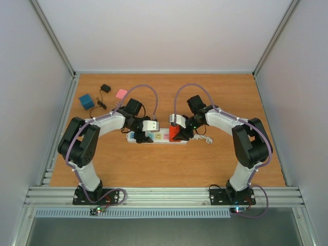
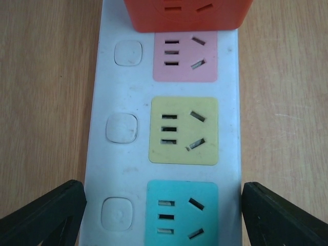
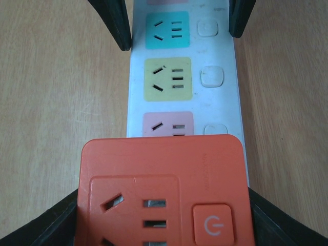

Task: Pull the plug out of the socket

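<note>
The socket (image 1: 160, 137), a long white strip with pink, yellow and teal outlet faces (image 2: 228, 128), lies across the middle of the wooden table. An orange plug (image 1: 175, 133) with its own outlets and a power button sits on the strip's right end (image 3: 164, 169). My right gripper (image 3: 164, 220) is shut on the plug, one black finger against each side. Over the teal outlet, my left gripper (image 2: 163, 215) straddles the strip near its left end. Its fingers (image 3: 115, 23) press on the two long edges. In the left wrist view the plug (image 2: 187, 13) shows at the top edge.
A blue box (image 1: 86, 101), a pink block (image 1: 121, 93) and a small black adapter with a cable (image 1: 105, 88) lie at the back left. The strip's curly white cord (image 1: 204, 138) trails to the right. Enclosure walls stand on three sides.
</note>
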### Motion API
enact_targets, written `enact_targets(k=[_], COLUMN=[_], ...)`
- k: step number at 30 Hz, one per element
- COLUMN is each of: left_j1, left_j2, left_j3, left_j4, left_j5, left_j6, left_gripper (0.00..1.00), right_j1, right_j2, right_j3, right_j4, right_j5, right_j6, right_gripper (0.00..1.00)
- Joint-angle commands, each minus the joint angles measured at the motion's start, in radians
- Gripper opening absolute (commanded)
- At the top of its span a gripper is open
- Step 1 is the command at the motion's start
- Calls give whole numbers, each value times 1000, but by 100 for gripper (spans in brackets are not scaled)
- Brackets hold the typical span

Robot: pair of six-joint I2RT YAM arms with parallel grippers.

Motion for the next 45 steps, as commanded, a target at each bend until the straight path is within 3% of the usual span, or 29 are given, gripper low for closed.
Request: enact_targets(k=[1, 15, 28, 37, 45], left_j1=[-8, -16, -16, -17, -16], left_j2=[21, 37, 63, 65, 73], left_j3=[6, 3, 16, 11, 11], left_j4=[69, 77, 23, 10, 2], left_j5=[-28, -56, -72, -83, -103], left_j6=[0, -18, 7, 3, -7], left_gripper=[84, 88, 73, 68, 63], right_j1=[9, 11, 11, 11, 12], right_j2=[-17, -18, -24, -25, -80], right_j3=[12, 10, 26, 96, 22], right_j4=[4, 5, 4, -28, 33], right_j5=[-20, -20, -37, -121, -88], right_j6=[3, 7, 29, 77, 11], right_gripper=[44, 43, 41, 39, 38])
